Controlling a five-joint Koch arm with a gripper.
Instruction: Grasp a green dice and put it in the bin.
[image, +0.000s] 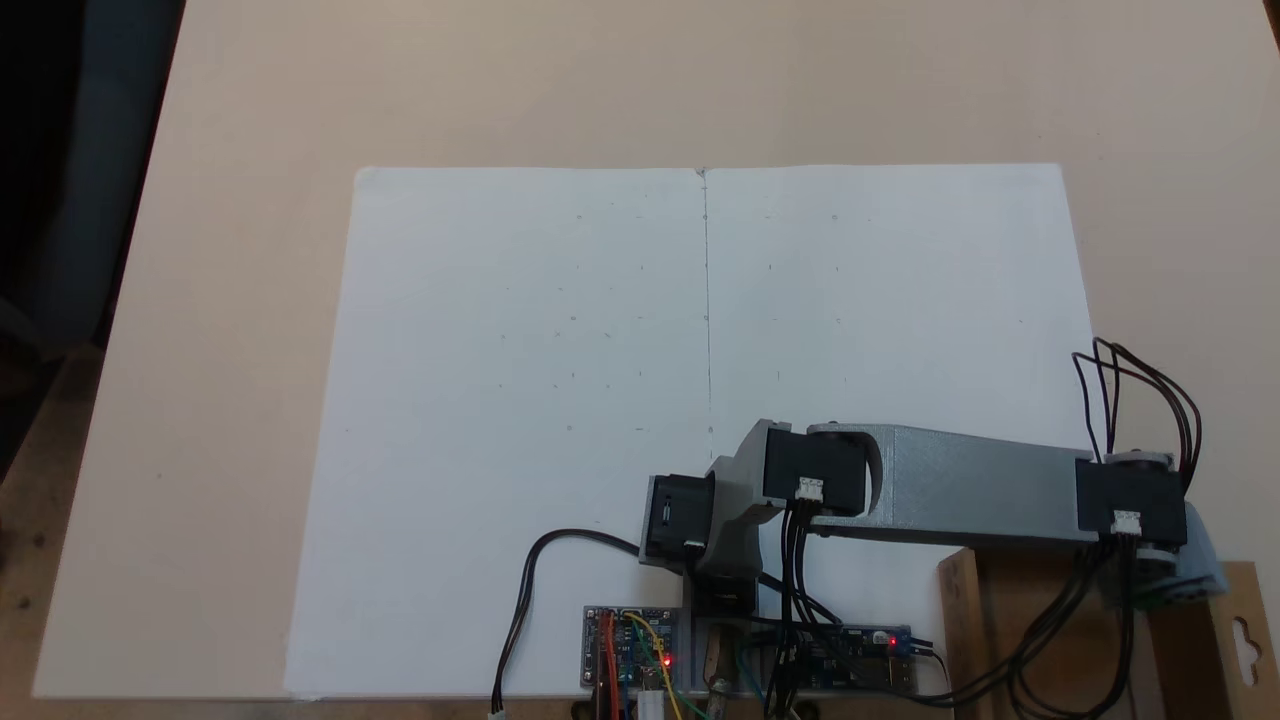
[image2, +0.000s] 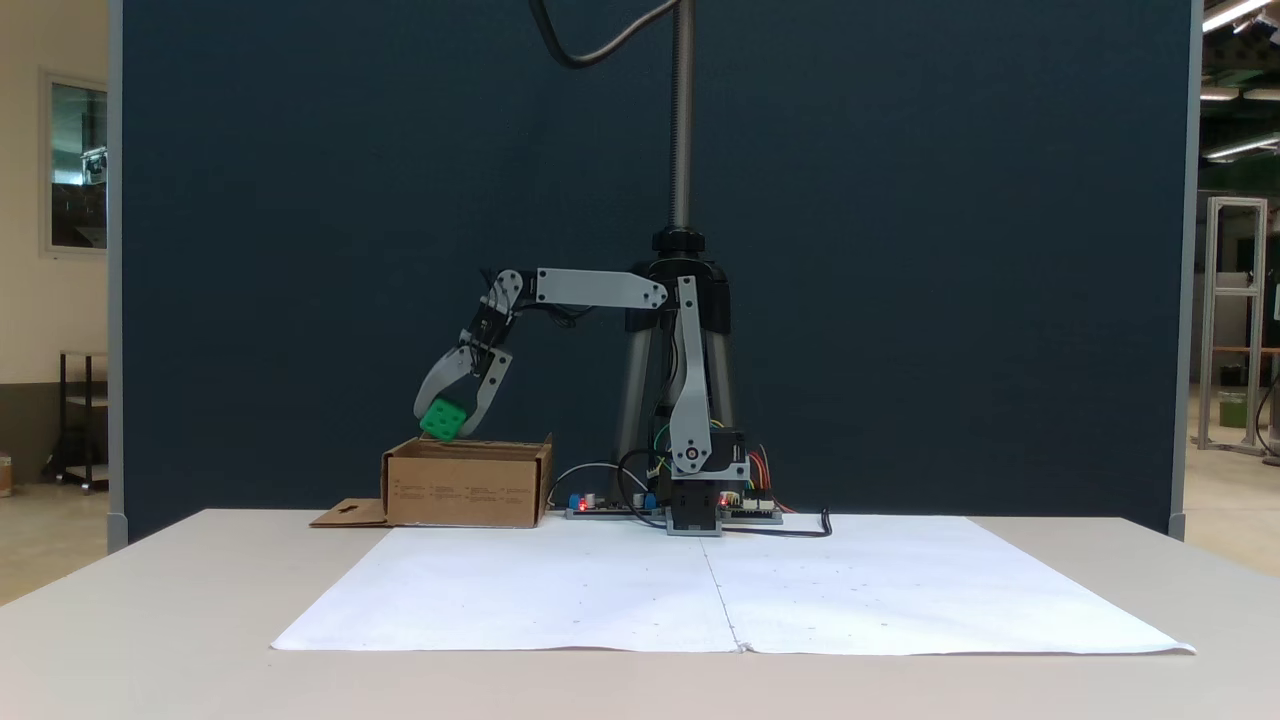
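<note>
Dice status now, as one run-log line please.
gripper: shut on dice | dice: held above bin, just over its rim | release: not yet

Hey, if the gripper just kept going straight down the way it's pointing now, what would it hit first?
Probably the bin: the gripper, holding the green dice, points down just above its open top, though depth is unclear.

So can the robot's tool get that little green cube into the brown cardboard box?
Probably yes: the tool holds the green cube right above the open box, nothing between.
</note>
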